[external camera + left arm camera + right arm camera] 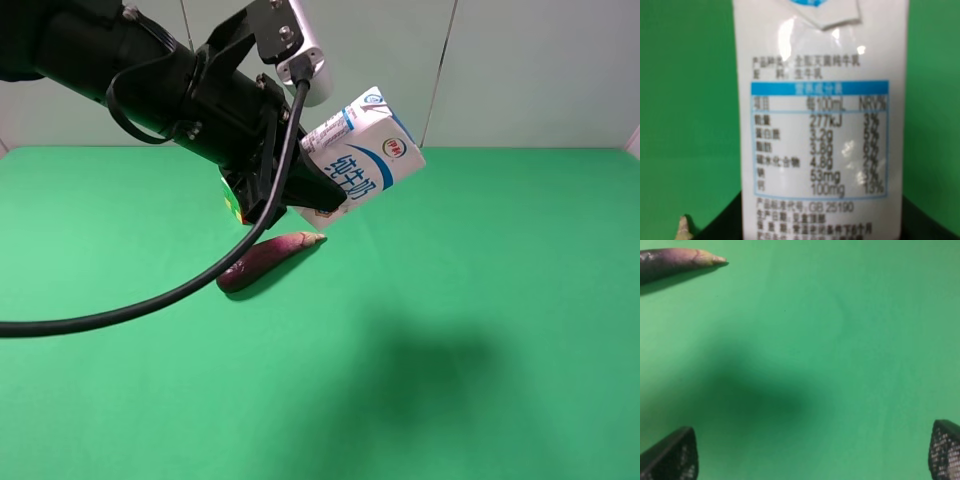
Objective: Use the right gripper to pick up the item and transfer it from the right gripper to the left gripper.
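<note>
The item, a white drink carton with blue markings, hangs tilted in the air above the green table. My left gripper, on the black arm with a white-grey wrist module, is shut on its lower end. In the left wrist view the carton fills the middle of the frame, its nutrition label facing the camera, with a dark finger at its base. My right gripper is open and empty over bare green table, its fingertips far apart. The right arm does not show in the exterior high view.
A dark purple eggplant lies on the table below the carton; it also shows in the right wrist view. A colourful puzzle cube is mostly hidden behind the left arm. A thick black cable loops over the table's left side.
</note>
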Tool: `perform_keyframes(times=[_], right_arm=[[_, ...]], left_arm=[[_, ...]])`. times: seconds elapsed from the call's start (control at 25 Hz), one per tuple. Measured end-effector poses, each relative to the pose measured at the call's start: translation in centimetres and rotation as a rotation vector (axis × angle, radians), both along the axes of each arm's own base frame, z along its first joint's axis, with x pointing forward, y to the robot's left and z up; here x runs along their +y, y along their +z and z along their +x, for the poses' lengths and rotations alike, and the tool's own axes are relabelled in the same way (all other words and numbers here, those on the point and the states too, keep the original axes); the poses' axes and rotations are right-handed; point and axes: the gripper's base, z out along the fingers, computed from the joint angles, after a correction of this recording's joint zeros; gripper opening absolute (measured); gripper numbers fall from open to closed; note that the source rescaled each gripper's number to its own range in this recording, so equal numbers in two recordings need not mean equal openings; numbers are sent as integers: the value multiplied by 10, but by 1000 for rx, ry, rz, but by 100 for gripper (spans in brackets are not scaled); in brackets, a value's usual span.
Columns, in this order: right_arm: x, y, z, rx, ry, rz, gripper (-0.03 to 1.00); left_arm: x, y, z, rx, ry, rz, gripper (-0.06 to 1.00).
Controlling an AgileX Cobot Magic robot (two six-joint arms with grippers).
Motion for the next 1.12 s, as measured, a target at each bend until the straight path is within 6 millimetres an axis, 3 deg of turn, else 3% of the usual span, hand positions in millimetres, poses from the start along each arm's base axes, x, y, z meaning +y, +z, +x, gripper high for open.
perform_keyframes(times=[0.24,0.52,0.64,0.92,1.12], right_arm=[[-1,0,-1,-9,-38,6,100],[-11,2,-28,-184,-188,62,100],[-11,2,-29,-190,-235,58,100],[-10,2,-29,-188,-249,70,100],[-10,2,-29,-189,-249,71,100]], left_arm=[[0,0,0,0,0,0,0],[0,-1,0,26,23,2,0],[2,-2,0,61,57,18,0],[12,-7,5,200,238,59,0],[33,-8,22,325,453,16,0]])
